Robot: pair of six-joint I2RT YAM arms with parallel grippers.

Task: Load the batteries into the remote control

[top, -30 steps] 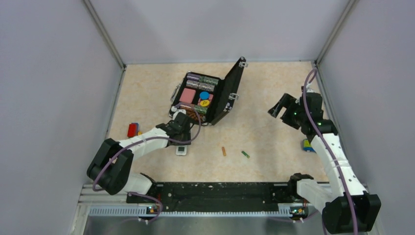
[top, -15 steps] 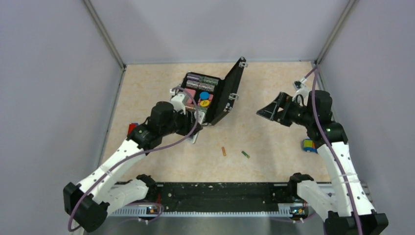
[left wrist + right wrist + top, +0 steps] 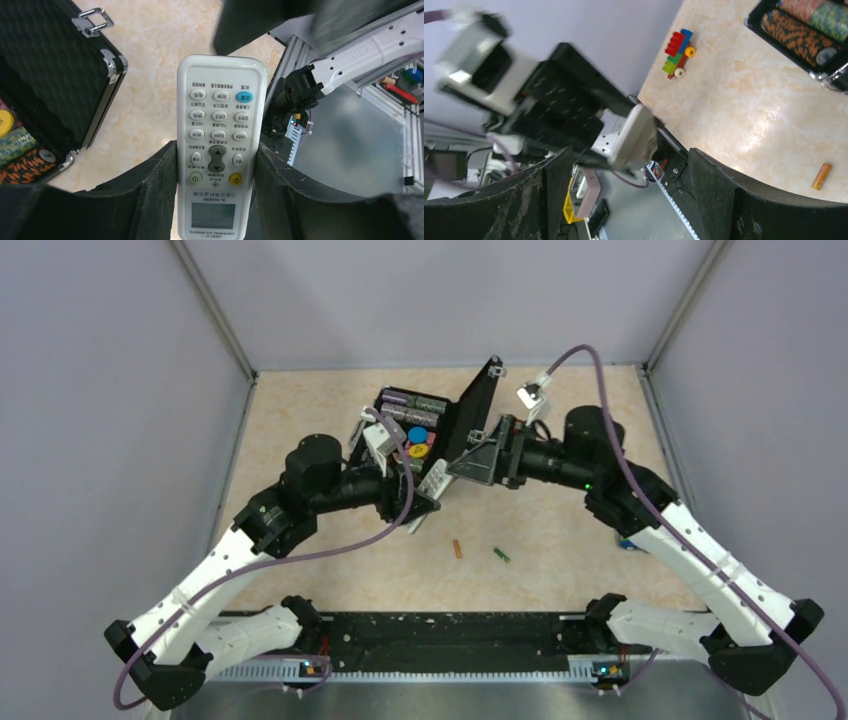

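Note:
My left gripper (image 3: 415, 502) is shut on the white remote control (image 3: 432, 483) and holds it raised above the table, in front of the black case. In the left wrist view the remote (image 3: 220, 145) sits between the fingers (image 3: 150, 185), keys and display facing the camera. My right gripper (image 3: 478, 462) is open and faces the remote's free end from the right, close to it; the right wrist view shows the remote's grey back (image 3: 631, 137) ahead of the open jaws. The orange-brown battery (image 3: 458, 549) and the green battery (image 3: 501, 555) lie on the table below; the orange one shows in the right wrist view (image 3: 822, 176).
The black hinged case (image 3: 470, 425) stands open behind the grippers, holding rolls of poker chips (image 3: 412, 403). A multicoloured block toy (image 3: 678, 52) lies at the left of the table. A blue object (image 3: 627, 540) lies near the right wall. A black rail (image 3: 450, 630) runs along the near edge.
My left gripper has lifted the remote off the table and carried it right towards the centre. My right arm has swung left from the right wall until its open gripper is close to the remote.

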